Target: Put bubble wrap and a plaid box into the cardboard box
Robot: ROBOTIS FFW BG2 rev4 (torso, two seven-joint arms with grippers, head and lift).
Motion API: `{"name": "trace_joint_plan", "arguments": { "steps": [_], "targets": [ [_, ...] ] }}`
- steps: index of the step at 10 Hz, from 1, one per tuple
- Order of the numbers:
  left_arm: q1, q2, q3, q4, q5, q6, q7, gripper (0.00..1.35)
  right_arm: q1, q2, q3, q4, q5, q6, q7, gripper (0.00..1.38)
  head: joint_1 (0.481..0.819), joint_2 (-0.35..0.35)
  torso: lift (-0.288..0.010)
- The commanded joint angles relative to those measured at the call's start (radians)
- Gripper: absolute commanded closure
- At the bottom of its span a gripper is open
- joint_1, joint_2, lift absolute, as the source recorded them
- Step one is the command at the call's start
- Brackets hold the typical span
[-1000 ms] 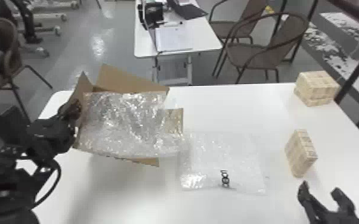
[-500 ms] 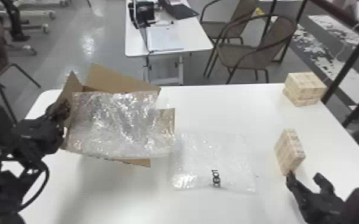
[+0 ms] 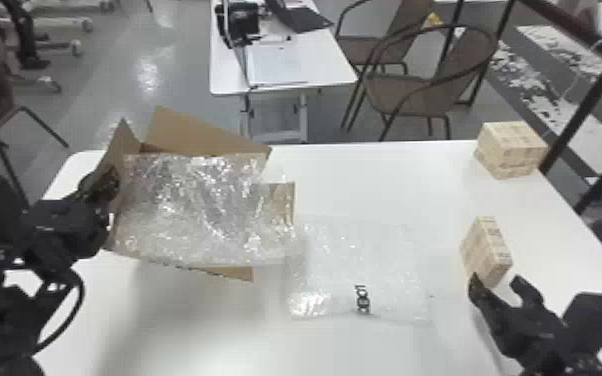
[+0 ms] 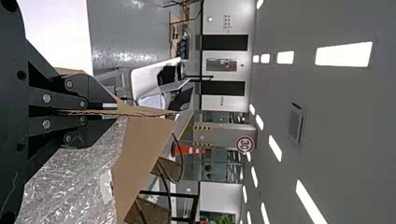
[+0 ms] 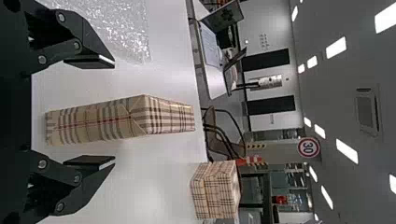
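At the head view's left, my left gripper [image 3: 107,187] holds the edge of the cardboard box [image 3: 205,131]; in the left wrist view the left gripper [image 4: 100,112] is shut on a cardboard flap [image 4: 144,154]. Crumpled bubble wrap [image 3: 200,210] covers the box opening, and another clear bubble wrap sheet [image 3: 360,265] lies flat beside it. My right gripper [image 3: 497,285] stands open just in front of the narrow plaid box [image 3: 485,250]. In the right wrist view, that plaid box [image 5: 102,120] lies between the spread fingers of the right gripper [image 5: 113,112], not gripped.
A second, chunkier plaid box [image 3: 510,150] stands at the far right corner of the white table [image 3: 375,175]. Beyond the far edge are a smaller desk [image 3: 285,60] with papers and brown chairs [image 3: 415,90]. A dark railing [image 3: 590,130] runs at the right.
Relative to the table, my right gripper has come closer to the narrow plaid box. The whole head view has shifted slightly, while the left gripper keeps its place at the cardboard box.
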Motion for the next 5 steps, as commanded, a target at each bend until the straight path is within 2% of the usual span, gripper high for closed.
{"name": "trace_joint_plan", "arguments": {
  "steps": [1, 5],
  "targets": [
    [0.001, -0.003, 0.002, 0.0, 0.0, -0.001, 0.0, 1.22, -0.025, -0.002, 0.0, 0.023, 0.003, 0.0, 0.003, 0.53, 0.695, -0.005, -0.109],
    [0.006, -0.003, 0.002, 0.002, 0.0, -0.001, 0.0, 1.22, -0.088, -0.003, 0.0, 0.067, 0.024, 0.0, 0.03, 0.52, 0.695, -0.001, -0.109]
  ]
}}
